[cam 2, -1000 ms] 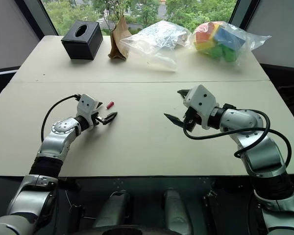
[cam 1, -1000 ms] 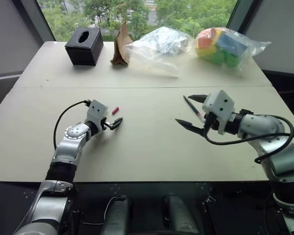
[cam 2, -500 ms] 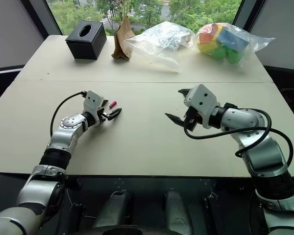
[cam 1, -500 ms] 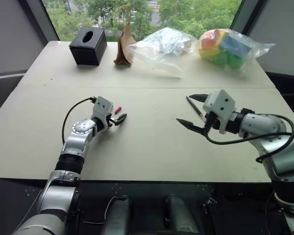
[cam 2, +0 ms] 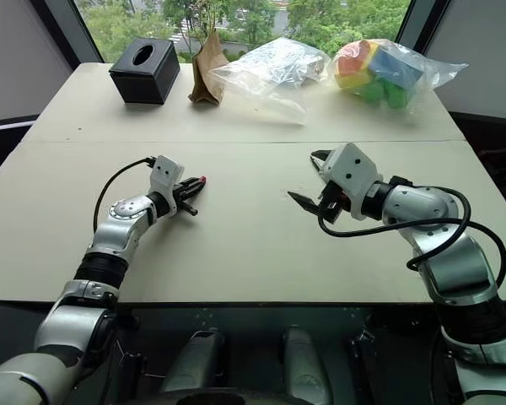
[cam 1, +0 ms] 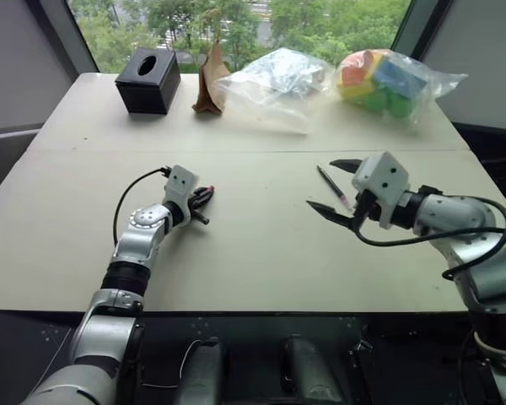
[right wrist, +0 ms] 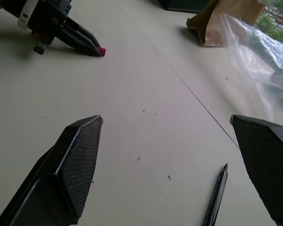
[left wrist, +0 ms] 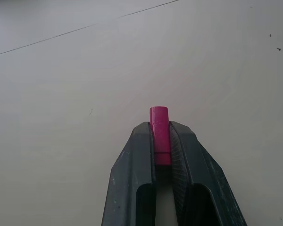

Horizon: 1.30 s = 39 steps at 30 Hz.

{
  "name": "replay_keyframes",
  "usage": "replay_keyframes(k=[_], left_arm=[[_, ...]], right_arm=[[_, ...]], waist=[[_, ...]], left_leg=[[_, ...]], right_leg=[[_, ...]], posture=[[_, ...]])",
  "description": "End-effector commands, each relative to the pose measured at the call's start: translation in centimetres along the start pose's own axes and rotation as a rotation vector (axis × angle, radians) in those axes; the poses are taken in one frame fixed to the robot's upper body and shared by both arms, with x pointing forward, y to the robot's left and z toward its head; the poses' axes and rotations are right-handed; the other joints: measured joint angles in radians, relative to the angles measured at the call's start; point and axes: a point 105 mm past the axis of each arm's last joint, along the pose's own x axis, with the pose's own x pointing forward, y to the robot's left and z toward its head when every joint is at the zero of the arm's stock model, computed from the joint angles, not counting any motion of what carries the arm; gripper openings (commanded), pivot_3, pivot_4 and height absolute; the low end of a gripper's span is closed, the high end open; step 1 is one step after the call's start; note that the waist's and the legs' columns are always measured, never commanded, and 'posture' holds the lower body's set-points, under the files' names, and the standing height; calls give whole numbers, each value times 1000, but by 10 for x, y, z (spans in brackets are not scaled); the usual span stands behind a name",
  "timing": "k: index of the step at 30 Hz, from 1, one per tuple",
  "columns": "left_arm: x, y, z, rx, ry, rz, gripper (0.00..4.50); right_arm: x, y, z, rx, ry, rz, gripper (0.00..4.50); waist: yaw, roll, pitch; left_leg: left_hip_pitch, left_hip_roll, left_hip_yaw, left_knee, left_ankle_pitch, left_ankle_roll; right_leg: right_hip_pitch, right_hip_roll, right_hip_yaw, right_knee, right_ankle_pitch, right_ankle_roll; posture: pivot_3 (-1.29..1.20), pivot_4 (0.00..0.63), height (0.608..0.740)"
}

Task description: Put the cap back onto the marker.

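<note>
The left gripper (left wrist: 162,141) has its two black fingers pressed together on the cap (left wrist: 160,134), the little red-pink cylinder pinched between the pads with its far end poking out past the fingertips. From the head views the cap (cam 1: 209,191) sits low at the table (cam 1: 253,253), just at the tip of the left gripper (cam 1: 204,196), so I cannot tell whether it is lifted clear of the surface or resting on it.

The marker (cam 1: 331,186), a slim dark pen, lies bare on the table over on the right side, well apart from the cap. The right gripper (cam 1: 337,187) hangs above it with its jaws spread wide and nothing between them; in the right wrist view the marker (right wrist: 215,194) lies on the tabletop between the two open fingers (right wrist: 70,167), not touched by either.

At the back of the table stand a black tissue box (cam 1: 148,78), a brown paper bag (cam 1: 209,80), a clear plastic bag (cam 1: 278,78) and a bag of coloured blocks (cam 1: 384,76), all well away from the work.

By my reckoning the task is at an early stage: the cap is gripped, and that is all. The marker has yet to be grasped and raised, the two pieces brought together and lined up, and the cap pushed on.
</note>
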Motion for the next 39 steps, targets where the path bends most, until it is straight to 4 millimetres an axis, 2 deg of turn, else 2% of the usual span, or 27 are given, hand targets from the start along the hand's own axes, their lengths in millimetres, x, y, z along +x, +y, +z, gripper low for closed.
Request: replay_keyframes(k=[1, 3, 8, 13, 18, 21, 26, 32, 39], left_arm=[[-10, -3, 9, 16, -22, -62, 27], [-19, -12, 26, 34, -84, -134, 27], [-48, -25, 54, 89, -147, -275, 27], [-69, -30, 71, 141, -167, -325, 27], [-82, -36, 80, 173, -166, -358, 27], [-85, -38, 82, 178, -164, -361, 27], [-87, -40, 86, 192, -166, -366, 27], [-87, -41, 87, 202, -167, -366, 27], [-85, -43, 88, 198, -173, -368, 27]], right_arm=[[-2, -6, 3, 22, -39, -68, 4500], [1, -12, -10, 59, -19, -131, 4500], [13, -38, -39, 135, 55, -310, 4500], [32, -48, -51, 221, 66, -381, 4500], [50, -52, -66, 311, 94, -414, 4500], [57, -51, -71, 340, 100, -410, 4500], [70, -44, -93, 426, 158, -416, 4500], [71, -44, -110, 462, 209, -445, 4500], [72, -48, -117, 539, 225, -460, 4500]], waist=[[-4, 0, 0], [-14, 0, 0], [-20, -1, 1], [-24, 0, 1], [-21, 0, 2], [-18, 0, 2], [-23, 0, 2], [-24, 0, 2], [-25, 0, 2]], left_leg=[[0, 0, 0, 0, 0, 0], [0, 1, 0, -1, 0, 0], [-4, 0, 0, -1, 0, 0], [-3, 1, 1, -2, 0, 0], [-4, 1, 1, -2, 0, 0], [-4, 0, 1, -2, 0, 0], [-4, 1, 1, -2, 0, 0], [-4, 1, 1, -2, 0, 0], [-4, 1, 1, -2, 0, 0]], right_leg=[[0, 0, 0, 0, 0, 0], [0, 0, 0, 0, 0, 0], [-4, 0, 1, 0, 0, 0], [-5, 0, 1, 0, 0, 0], [-5, 0, 1, 0, 0, 0], [-5, 0, 1, 0, 0, 0], [-5, 0, 1, 0, 0, 0], [-5, 0, 1, 0, 0, 0], [-5, 0, 1, 0, 0, 0]], posture=[[0, 150, 740], [0, 150, 740], [0, 150, 740], [0, 150, 740], [0, 150, 740], [0, 150, 740], [0, 150, 740], [0, 150, 740], [0, 150, 740]])
